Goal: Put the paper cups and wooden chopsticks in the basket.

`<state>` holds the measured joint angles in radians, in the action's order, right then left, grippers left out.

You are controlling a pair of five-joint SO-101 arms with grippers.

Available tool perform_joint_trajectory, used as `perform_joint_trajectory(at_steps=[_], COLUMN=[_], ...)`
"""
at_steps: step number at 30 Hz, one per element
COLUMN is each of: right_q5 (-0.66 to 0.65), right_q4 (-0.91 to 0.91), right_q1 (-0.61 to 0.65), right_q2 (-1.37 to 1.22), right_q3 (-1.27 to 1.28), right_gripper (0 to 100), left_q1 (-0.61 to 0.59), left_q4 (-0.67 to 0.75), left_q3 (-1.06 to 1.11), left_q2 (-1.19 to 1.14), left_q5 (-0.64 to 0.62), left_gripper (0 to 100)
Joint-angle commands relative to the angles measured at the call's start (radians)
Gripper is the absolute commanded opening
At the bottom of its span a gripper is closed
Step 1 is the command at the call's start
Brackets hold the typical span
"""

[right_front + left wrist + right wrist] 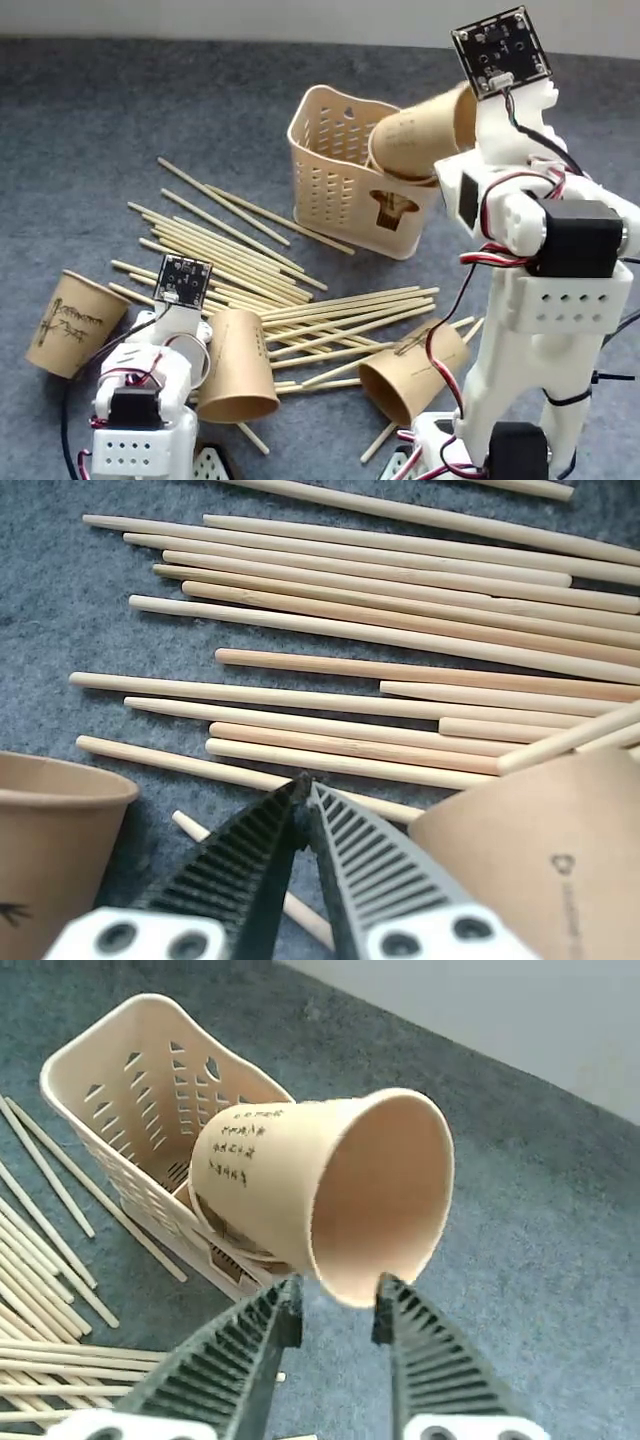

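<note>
Overhead, cup tilted on basket, wrist-side, right claw parted, perhaps touching

Grey carpeted table, pale wall behind

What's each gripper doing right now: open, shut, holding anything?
Left gripper: shut, empty, over the chopsticks.
Right gripper: open, tips at the rim of the paper cup lying tilted in the basket, not clamping it.

We record soft, diffuse light, bright and even across the table. Shadows are faint and short. We find dim bands under the basket, beneath the chopsticks, and beside the paper cup toward the table's near edge.
</note>
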<state>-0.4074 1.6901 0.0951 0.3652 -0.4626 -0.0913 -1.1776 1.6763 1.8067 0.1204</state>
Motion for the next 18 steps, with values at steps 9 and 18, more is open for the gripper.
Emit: perform_joint_trajectory(at_steps=[9,18], right_q5=[-0.008,-0.008], right_q4=[-0.124,-0.173], right_q1=[0.177,0.22], right_q2=[0.005,0.002], right_q3=[0.001,0.005], right_gripper=[18.1,18.1], left_q1=[0.01,0.01], left_q4=[-0.002,-0.002], left_q3=[0.019,0.019], left_q2=[0.002,0.002], left_q5=[-0.002,-0.002], left_gripper=[1,1])
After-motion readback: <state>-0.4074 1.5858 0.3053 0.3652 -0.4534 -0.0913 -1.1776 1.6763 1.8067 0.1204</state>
